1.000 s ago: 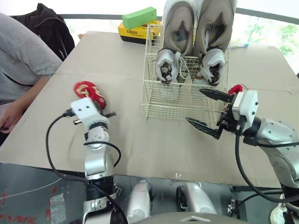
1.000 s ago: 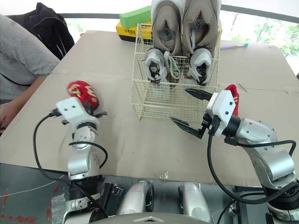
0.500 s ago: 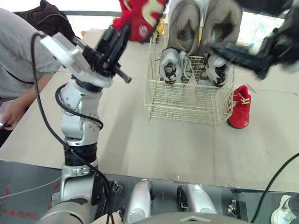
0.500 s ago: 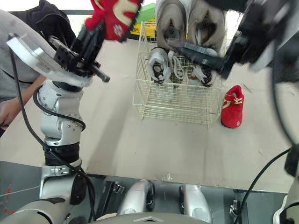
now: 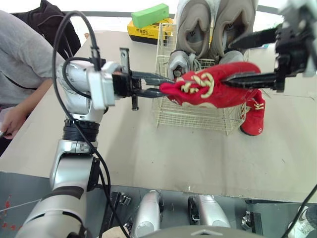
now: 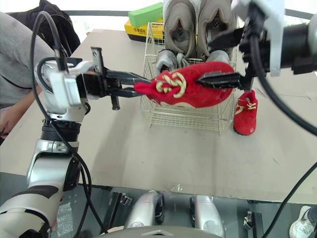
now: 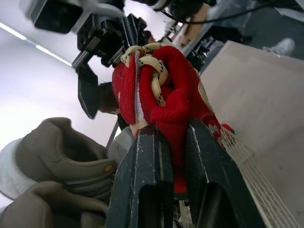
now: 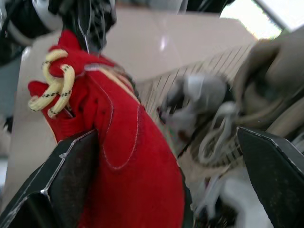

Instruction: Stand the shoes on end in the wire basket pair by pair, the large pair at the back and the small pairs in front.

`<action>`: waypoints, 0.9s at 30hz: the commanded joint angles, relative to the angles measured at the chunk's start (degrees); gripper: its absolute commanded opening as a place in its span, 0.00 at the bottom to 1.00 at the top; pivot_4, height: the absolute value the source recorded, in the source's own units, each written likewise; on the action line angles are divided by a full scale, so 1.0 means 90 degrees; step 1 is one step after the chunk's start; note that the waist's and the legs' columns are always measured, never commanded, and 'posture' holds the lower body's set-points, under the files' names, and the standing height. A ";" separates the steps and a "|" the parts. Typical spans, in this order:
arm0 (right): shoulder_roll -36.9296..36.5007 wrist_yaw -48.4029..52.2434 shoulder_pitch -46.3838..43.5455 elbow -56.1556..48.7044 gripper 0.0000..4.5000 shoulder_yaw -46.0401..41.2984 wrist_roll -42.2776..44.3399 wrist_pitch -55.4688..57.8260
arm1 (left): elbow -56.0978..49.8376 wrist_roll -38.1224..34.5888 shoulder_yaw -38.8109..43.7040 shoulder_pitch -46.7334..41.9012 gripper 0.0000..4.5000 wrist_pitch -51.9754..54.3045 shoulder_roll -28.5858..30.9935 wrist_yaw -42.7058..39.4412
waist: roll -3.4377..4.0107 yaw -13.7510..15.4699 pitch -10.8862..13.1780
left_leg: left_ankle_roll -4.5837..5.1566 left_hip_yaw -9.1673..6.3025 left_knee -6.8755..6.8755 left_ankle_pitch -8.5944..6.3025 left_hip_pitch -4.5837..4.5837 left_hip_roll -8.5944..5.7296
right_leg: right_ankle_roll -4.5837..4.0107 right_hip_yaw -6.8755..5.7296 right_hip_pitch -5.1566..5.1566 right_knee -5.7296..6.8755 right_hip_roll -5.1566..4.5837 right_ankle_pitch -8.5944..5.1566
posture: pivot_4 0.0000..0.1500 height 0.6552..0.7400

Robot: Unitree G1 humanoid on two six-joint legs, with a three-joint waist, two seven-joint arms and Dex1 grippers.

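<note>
The small red shoe (image 5: 210, 89) is held lengthwise in the air, above the front of the wire basket (image 5: 198, 111) and well higher than its upper edge, between the two hands. One end of it is gripped by the left hand (image 5: 161, 85). In the left wrist view the two black fingers (image 7: 142, 180) are seen pressed together on the red fabric, with the yellow laces just beyond them. The other end of the shoe is met by the right hand (image 5: 230, 60), whose fingers are spread wide. The lower finger is laid along the shoe and appears to touch it, while the upper finger is raised well clear above it. Nothing is clasped by this hand.

Two pairs are contained in the wire basket, all stood on end. The large taupe pair (image 5: 213, 25) is placed at the back and rises well above the rim. A small grey pair (image 5: 179, 64) is set just in front of it.

A second red shoe (image 5: 252, 116) is stood on the bench (image 5: 148, 148), just beside the basket's right side. A yellow box (image 5: 143, 32) with a green box (image 5: 149, 15) on top is seen behind the basket. A person's grey sleeve (image 5: 22, 59) is seen at the bench's left edge.
</note>
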 commanded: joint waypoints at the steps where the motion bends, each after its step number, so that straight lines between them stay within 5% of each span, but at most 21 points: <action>1: -0.0250 0.0548 -0.0004 0.0007 1.00 0.0005 -0.0326 0.0000 | 0.0043 -0.0358 -0.0302 -0.0385 0.02 -0.1131 0.0150 -0.0031 | 0.0006 0.0003 0.0004 | 0.0000 -0.0002 0.0004 0.0000 -0.0014 0.0003 | 0.0000 -0.0001 -0.0014 0.0003 0.0003 0.0000 | 1.00 1.00; 5: -0.0159 0.0894 0.0039 0.0178 0.72 -0.0049 -0.0102 0.0506 | 0.0341 -0.0479 -0.0647 -0.0587 0.02 -0.1987 0.0364 -0.0031 | 0.0015 -0.0005 0.0008 | 0.0000 0.0000 0.0012 0.0000 -0.0032 0.0010 | 0.0000 -0.0004 -0.0028 0.0004 0.0007 0.0001 | 1.00 1.00; 9: -0.0100 0.1171 0.0151 0.0266 0.72 0.0074 -0.0049 0.0898 | 0.0850 -0.0639 -0.0936 -0.0945 0.02 -0.2901 0.0469 -0.0031 | 0.0023 -0.0001 0.0010 | 0.0000 -0.0002 0.0031 0.0000 -0.0049 0.0021 | 0.0000 -0.0008 -0.0041 0.0008 0.0007 0.0001 | 1.00 1.00; 12: -0.0043 0.1233 0.0318 0.0266 0.47 -0.0005 -0.0046 0.1018 | 0.1084 -0.0791 -0.1029 -0.1093 0.02 -0.3100 0.0440 -0.0031 | 0.0026 0.0005 0.0010 | 0.0000 0.0000 0.0056 0.0000 -0.0080 0.0023 | 0.0000 -0.0020 -0.0068 0.0024 0.0013 0.0001 | 1.00 1.00; 14: 0.0079 0.1094 0.0402 0.0321 0.24 -0.0210 -0.0001 0.1117 | 0.0973 -0.0956 -0.1084 -0.0987 0.02 -0.2387 0.0607 -0.0031 | 0.0029 0.0005 0.0012 | 0.0000 0.0005 0.0066 0.0000 -0.0087 0.0024 | 0.0001 -0.0025 -0.0068 0.0026 0.0016 0.0002 | 1.00 1.00; 16: 0.0185 0.0939 0.0511 0.0349 0.12 -0.0483 0.0081 0.1205 | 0.0780 -0.1070 -0.0992 -0.0777 0.02 -0.1548 0.0671 -0.0031 | 0.0030 -0.0002 0.0012 | 0.0003 0.0013 0.0074 -0.0002 -0.0093 0.0023 | 0.0002 -0.0026 -0.0073 0.0030 0.0016 0.0002 | 1.00 1.00; 17: 0.0276 0.0794 0.0588 0.0370 0.09 -0.0710 0.0162 0.1270 | 0.0612 -0.1101 -0.0948 -0.0562 0.25 -0.0827 0.0743 0.0062 | 0.0030 -0.0005 0.0012 | 0.0004 0.0014 0.0076 -0.0002 -0.0093 0.0023 | 0.0002 -0.0026 -0.0074 0.0033 0.0015 0.0002 | 1.00 1.00; 20: 0.0670 0.0226 0.0732 0.0516 0.08 -0.1495 0.0551 0.1777 | -0.0305 -0.1571 -0.0597 0.0163 0.52 0.1592 0.0965 0.1461 | 0.0031 -0.0025 0.0012 | 0.0005 0.0020 0.0080 -0.0003 -0.0088 0.0024 | 0.0004 -0.0024 -0.0082 0.0063 0.0012 0.0001 | 1.00 1.00; 22: 0.0967 -0.0203 0.0917 0.0512 0.07 -0.2035 0.0743 0.2033 | -0.1261 -0.2645 -0.0370 0.0773 0.72 0.3727 0.1372 0.2454 | 0.0032 -0.0040 0.0015 | 0.0005 0.0017 0.0087 -0.0003 -0.0096 0.0025 | 0.0004 -0.0024 -0.0096 0.0086 0.0010 0.0001 | 1.00 1.00; 27: 0.1981 -0.1360 0.1178 0.0499 0.07 -0.3351 0.1342 0.2688 | -0.2958 -0.4591 0.0246 0.2374 0.72 0.6639 0.1716 0.4315 | 0.0036 -0.0050 0.0016 | -0.0001 -0.0014 0.0089 0.0001 -0.0090 0.0037 | 0.0004 -0.0015 -0.0095 0.0111 0.0000 -0.0002 | 1.00 1.00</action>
